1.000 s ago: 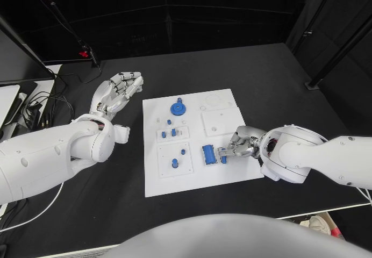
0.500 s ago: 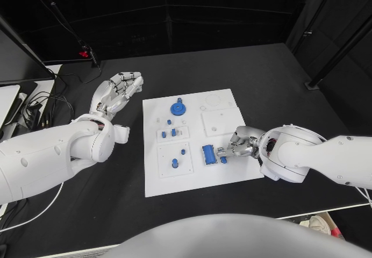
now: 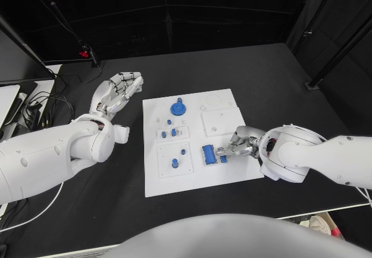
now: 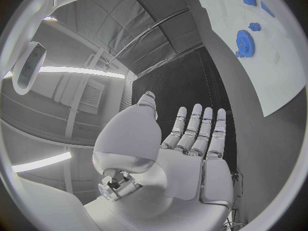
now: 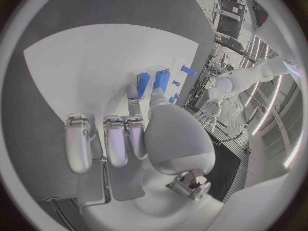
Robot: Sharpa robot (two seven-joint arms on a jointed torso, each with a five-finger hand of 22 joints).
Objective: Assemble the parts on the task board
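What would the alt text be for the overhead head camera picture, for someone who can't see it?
The robot's right hand pinches a small blue part on a white task board, beside a larger blue block. Its left hand is held open above the black table, off the board.

task board (image 3: pixel 198 141) mid-table | left hand (image 3: pixel 117 90) left of it | right hand (image 3: pixel 241 144) on its right edge

You see the task board (image 3: pixel 194 141) evenly and brightly lit from above against the dark table (image 3: pixel 263 80), without glare. Both wrist views bend straight edges strongly toward their rims. Bright ceiling strips streak the left wrist view.
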